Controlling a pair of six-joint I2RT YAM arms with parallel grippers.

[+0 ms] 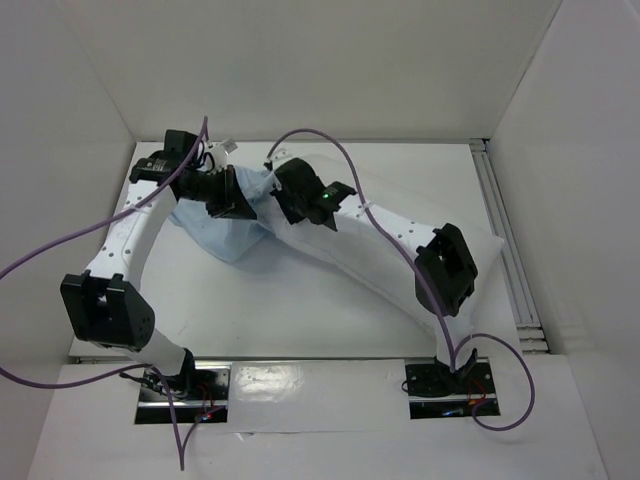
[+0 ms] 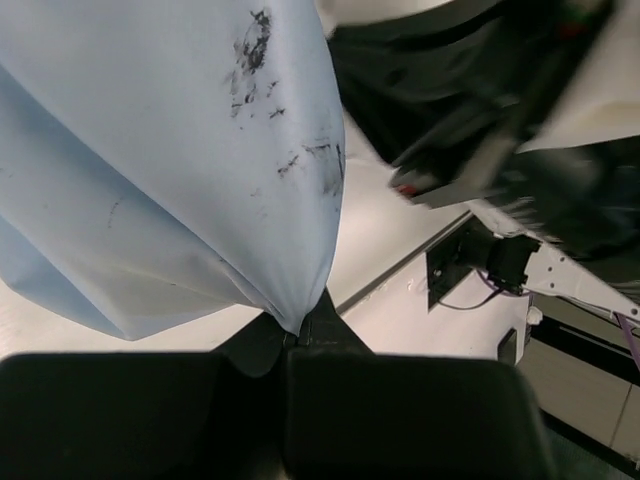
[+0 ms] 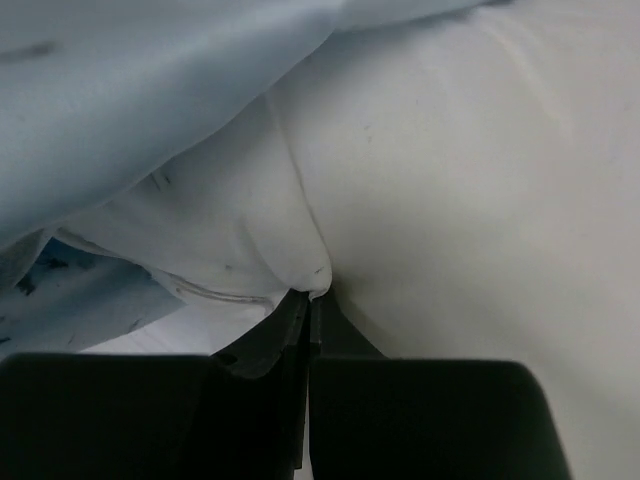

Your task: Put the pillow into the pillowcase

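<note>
– Toward ten o'clock on the white table [image 1: 300,310], what is that heap?
– That is the thin, limp light blue fabric pillowcase [image 1: 222,235], bunched and wrinkled. The left gripper [image 1: 240,205] sits on its upper edge.
– How do that claw's fingers stand?
– Pressed together on a pinch of the blue cloth; the left wrist view shows the fold caught at the fingertips of the left gripper [image 2: 300,335], and the pillowcase [image 2: 180,150] hangs from them with dark smudges [image 2: 255,40] on it.
– And the plump white rectangular fabric pillow [image 1: 400,255]?
– It lies slantwise from about twelve o'clock down toward three o'clock, under the right arm. Its twelve o'clock end touches the pillowcase.
– The right gripper [image 1: 283,200]?
– Clamped on a small tuck of the pillow's white fabric at that end. In the right wrist view the right gripper [image 3: 310,300] nips the pillow [image 3: 450,200], with blue pillowcase [image 3: 130,100] draped at ten o'clock over it.
</note>
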